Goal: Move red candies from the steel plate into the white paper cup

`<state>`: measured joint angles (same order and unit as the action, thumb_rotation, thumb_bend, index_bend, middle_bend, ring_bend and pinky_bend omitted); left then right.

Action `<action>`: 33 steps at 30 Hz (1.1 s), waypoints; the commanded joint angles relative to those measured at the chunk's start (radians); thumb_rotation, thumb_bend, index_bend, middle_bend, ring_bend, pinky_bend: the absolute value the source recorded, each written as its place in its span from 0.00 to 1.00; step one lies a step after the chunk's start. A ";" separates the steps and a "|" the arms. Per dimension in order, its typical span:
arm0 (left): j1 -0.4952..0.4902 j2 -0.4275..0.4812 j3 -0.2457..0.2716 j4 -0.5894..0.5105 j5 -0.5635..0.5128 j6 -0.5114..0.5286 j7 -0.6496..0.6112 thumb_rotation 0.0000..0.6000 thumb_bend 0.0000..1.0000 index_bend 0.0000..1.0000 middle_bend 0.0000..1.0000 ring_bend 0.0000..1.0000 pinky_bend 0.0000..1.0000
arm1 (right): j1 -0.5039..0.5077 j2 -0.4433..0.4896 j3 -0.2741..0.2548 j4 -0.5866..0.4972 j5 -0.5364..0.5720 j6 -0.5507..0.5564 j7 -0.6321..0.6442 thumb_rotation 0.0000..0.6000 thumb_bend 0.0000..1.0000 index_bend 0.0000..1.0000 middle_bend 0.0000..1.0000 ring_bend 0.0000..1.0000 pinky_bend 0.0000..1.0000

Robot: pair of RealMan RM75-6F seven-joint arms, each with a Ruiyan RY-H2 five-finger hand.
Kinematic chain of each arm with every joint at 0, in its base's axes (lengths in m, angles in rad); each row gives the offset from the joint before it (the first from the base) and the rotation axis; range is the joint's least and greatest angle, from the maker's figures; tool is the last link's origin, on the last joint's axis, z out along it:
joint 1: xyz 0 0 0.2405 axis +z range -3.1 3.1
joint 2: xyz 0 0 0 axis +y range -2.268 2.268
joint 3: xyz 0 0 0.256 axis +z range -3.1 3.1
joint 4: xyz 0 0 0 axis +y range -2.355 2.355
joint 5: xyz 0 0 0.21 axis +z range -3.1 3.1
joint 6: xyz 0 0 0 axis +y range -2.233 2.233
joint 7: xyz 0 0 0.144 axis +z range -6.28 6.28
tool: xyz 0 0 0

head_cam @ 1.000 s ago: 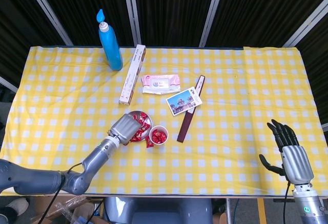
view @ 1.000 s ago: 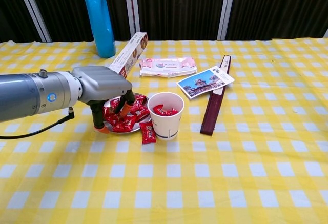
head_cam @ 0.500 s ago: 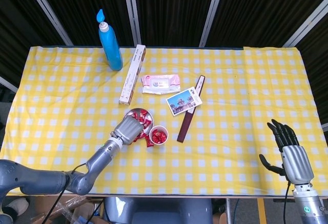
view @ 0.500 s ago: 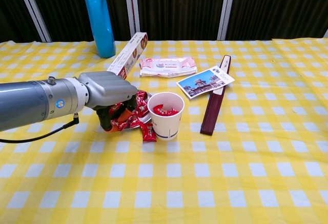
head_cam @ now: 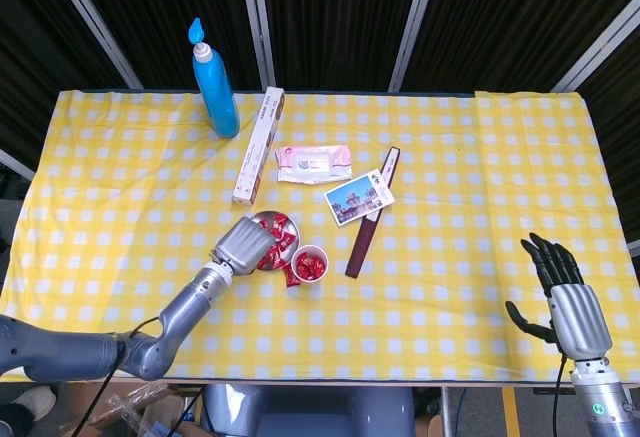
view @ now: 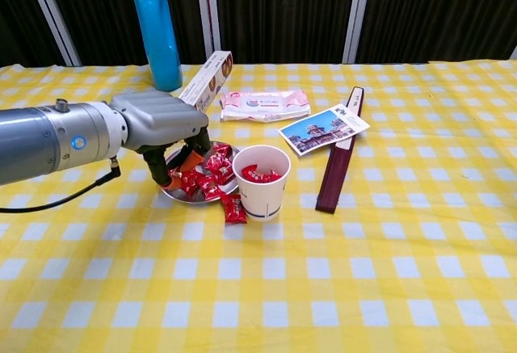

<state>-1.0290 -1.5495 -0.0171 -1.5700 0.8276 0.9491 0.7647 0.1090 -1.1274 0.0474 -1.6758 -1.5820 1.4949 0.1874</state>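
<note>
- Left hand (view: pixel 166 131) of my rig hovers over the steel plate (view: pixel 174 194), fingers pinching a red candy (view: pixel 179 180).
- Right hand (head_cam: pixel 567 302) rests spread, well apart from the paper cup (view: pixel 261 182).

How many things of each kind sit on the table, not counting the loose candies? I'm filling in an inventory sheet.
Bottle: 1
Long box: 1
Wipes pack: 1
Postcard: 1
Dark flat case: 1
Steel plate: 1
Paper cup: 1
Total: 7
</note>
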 commanded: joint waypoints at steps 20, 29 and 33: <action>-0.082 -0.037 -0.116 -0.076 0.031 0.037 0.057 1.00 0.37 0.61 0.63 0.88 0.94 | 0.001 0.000 0.005 0.004 0.008 -0.001 0.003 1.00 0.39 0.00 0.00 0.00 0.00; -0.105 -0.076 -0.115 -0.055 -0.013 0.027 0.089 1.00 0.31 0.53 0.55 0.88 0.94 | 0.002 0.002 0.004 0.003 0.005 -0.002 0.006 1.00 0.39 0.00 0.00 0.00 0.00; -0.106 -0.076 -0.115 -0.060 -0.020 0.030 0.089 1.00 0.27 0.46 0.48 0.88 0.94 | 0.002 0.002 0.005 0.003 0.005 -0.002 0.006 1.00 0.39 0.00 0.00 0.00 0.00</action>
<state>-1.1352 -1.6260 -0.1319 -1.6302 0.8082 0.9787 0.8539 0.1108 -1.1256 0.0519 -1.6728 -1.5767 1.4931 0.1934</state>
